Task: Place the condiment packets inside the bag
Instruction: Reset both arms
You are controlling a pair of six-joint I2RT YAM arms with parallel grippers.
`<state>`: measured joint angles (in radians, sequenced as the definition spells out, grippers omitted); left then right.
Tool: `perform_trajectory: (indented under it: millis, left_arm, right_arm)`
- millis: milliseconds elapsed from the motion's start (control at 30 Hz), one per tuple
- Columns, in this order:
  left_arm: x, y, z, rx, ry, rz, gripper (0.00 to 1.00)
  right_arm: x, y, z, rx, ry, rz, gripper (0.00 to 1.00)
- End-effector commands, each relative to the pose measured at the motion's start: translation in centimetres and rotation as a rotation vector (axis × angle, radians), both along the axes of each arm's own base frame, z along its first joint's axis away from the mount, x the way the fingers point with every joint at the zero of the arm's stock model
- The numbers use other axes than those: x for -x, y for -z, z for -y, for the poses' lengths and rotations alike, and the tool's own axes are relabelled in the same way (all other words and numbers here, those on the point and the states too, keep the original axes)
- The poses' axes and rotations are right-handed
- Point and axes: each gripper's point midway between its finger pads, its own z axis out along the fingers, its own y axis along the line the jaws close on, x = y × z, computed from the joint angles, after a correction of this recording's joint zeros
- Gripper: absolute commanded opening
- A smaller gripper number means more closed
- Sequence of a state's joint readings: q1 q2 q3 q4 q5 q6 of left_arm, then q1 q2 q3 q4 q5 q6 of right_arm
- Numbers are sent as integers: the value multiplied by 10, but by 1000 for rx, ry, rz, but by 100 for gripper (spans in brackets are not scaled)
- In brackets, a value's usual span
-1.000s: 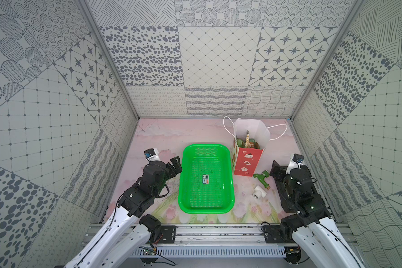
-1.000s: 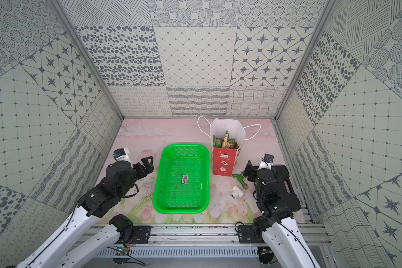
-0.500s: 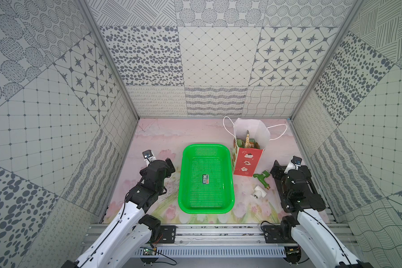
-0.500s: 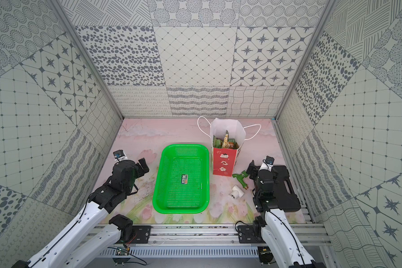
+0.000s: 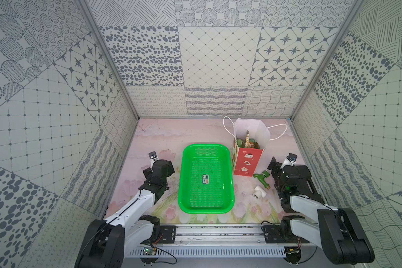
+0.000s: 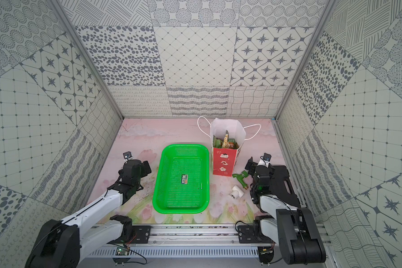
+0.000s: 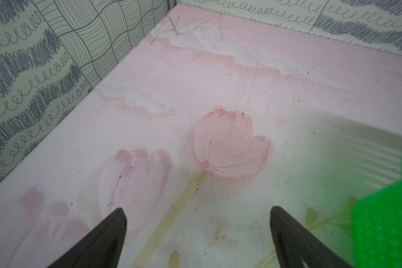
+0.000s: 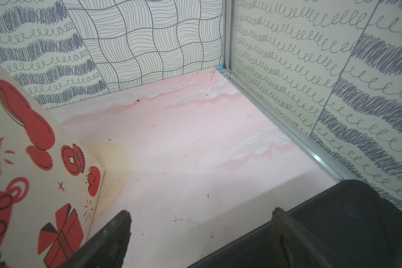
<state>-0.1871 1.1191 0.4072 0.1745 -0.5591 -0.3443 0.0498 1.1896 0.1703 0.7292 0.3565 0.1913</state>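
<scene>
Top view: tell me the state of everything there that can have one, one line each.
Bag, upright, mouth open, holding packets.
Packets, inside the bag, one sticking up.
Basket, upright, holding only a small dark tag.
Green tap, lying on the table.
White fitting, lying on the table.
Left pincer, open, empty.
Right pincer, open, empty.

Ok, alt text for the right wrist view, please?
The right gripper is open and empty over the pink mat. The bag, its side cream with red drawings, stands close beside it; patterned walls meet in a corner beyond.
</scene>
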Motion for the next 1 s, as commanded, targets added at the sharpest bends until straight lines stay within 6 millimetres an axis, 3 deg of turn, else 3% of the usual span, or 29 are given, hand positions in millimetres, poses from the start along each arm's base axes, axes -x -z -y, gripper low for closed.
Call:
perform_trajectory:
  millis: [0,133,500,633,733,800,967]
  left_arm:
    - [-43,-19,-3,-69,3,127,99]
    - [-57,1,-4,-97,23,85,99]
    - [-72,6,-1,-149,66,115,99]
    - [-82,11,11,-146,147,83,99]
    - [-79,11,16,-134,175,102,99]
    - [-77,10,18,-132,192,116,99]
    - [-77,10,19,-126,200,117,99]
  right_arm:
    - [-18,-32,0,22,-6,130,97]
    - [-26,-24,-1,29,-7,136,97]
    - [-35,-18,-8,37,-49,119,97]
    - [-39,-17,-13,46,-79,108,97]
    - [-44,-15,-22,58,-132,98,97]
    - [-50,0,-30,72,-180,65,97]
    - [-56,0,-33,86,-179,49,97]
